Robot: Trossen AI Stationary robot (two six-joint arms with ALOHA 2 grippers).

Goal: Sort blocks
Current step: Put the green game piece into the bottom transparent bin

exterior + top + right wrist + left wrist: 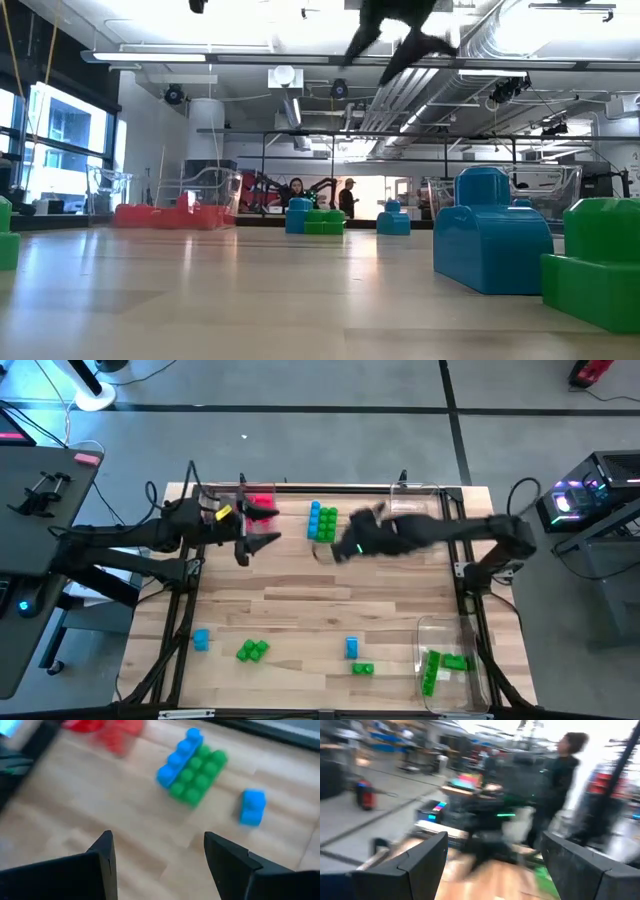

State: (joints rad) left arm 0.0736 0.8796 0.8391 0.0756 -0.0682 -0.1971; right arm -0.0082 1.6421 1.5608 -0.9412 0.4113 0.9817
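Note:
A joined cluster of blue and green blocks (pixel 322 522) (pixel 192 767) rests flat on the far middle of the table, with a single blue block (pixel 252 807) beside it. Red blocks (pixel 260 500) lie in a clear tray at the far left. More blue and green blocks (pixel 252 650) are scattered along the near edge. My right gripper (pixel 340 548) (pixel 157 842) hovers open, tilted down, just near-right of the cluster, with nothing between its fingers. My left gripper (pixel 268 528) (pixel 495 845) is held level above the table's left part, open and empty.
A clear tray (pixel 470 690) holding green blocks stands at the near right corner, and another clear tray (pixel 415 495) at the far right. Single blocks (pixel 351 647) lie near the front edge. Bare wood lies across the table's middle. A person (pixel 565 775) stands beyond the table.

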